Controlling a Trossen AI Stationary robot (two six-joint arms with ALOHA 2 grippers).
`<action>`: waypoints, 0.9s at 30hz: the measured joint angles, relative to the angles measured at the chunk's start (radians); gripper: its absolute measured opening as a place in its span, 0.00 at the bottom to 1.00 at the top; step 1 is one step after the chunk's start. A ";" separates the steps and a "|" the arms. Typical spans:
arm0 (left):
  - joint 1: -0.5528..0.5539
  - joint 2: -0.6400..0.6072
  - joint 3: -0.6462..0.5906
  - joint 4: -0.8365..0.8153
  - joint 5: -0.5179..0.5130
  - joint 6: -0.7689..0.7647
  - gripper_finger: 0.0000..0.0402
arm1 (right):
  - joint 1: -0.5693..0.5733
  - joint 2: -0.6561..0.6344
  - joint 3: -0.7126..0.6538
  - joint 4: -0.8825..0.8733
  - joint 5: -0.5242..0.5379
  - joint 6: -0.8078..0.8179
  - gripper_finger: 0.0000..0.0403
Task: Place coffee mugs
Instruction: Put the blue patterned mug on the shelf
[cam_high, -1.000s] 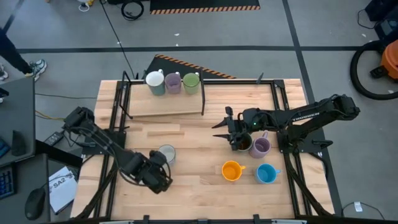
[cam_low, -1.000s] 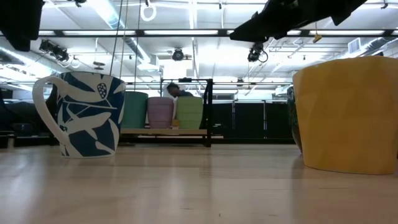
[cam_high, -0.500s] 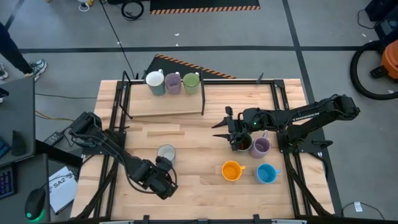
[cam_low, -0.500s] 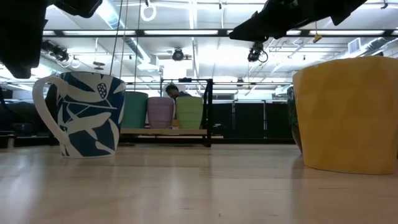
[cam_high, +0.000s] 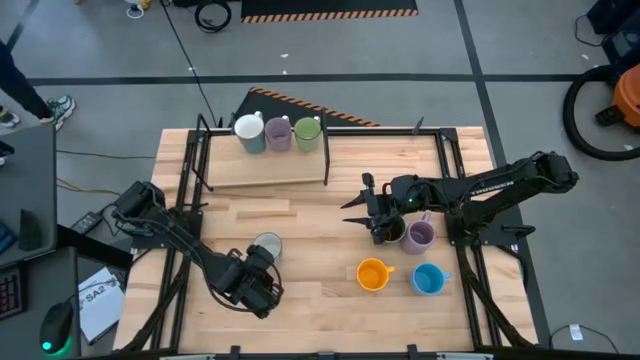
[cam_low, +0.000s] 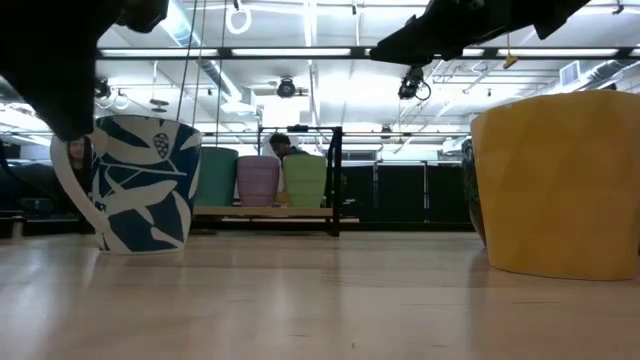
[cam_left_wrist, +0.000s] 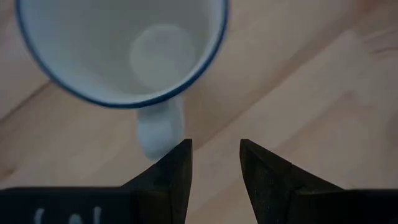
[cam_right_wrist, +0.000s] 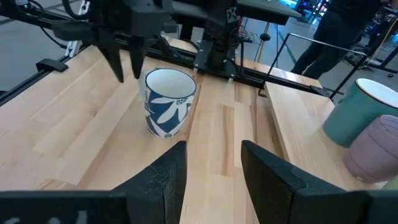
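Both arms are matte black and jointed, built of slim tubular links. The right arm (cam_high: 500, 190) carries white lettering along its forearm. Each ends in two tapered dark fingers (cam_left_wrist: 174, 177).

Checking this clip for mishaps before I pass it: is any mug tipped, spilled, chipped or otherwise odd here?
Nothing stands out. The white mug with blue leaves stands upright on the table, with the left gripper hanging open over it. The three mugs on the raised board and the four near the right gripper are upright; no spill shows.

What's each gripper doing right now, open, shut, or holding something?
Left gripper: open, empty, beside the white-and-blue mug's handle.
Right gripper: open, empty.
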 joint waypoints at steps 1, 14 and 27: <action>-0.001 0.000 0.000 -0.019 0.006 0.000 0.35 | 0.000 0.000 0.000 -0.001 0.000 0.000 0.39; -0.001 0.005 -0.003 -0.200 -0.011 -0.053 0.35 | 0.000 0.000 0.000 -0.008 0.000 0.003 0.39; 0.003 0.005 0.042 -0.273 0.111 -0.070 0.35 | 0.000 0.000 0.000 -0.004 0.000 0.003 0.39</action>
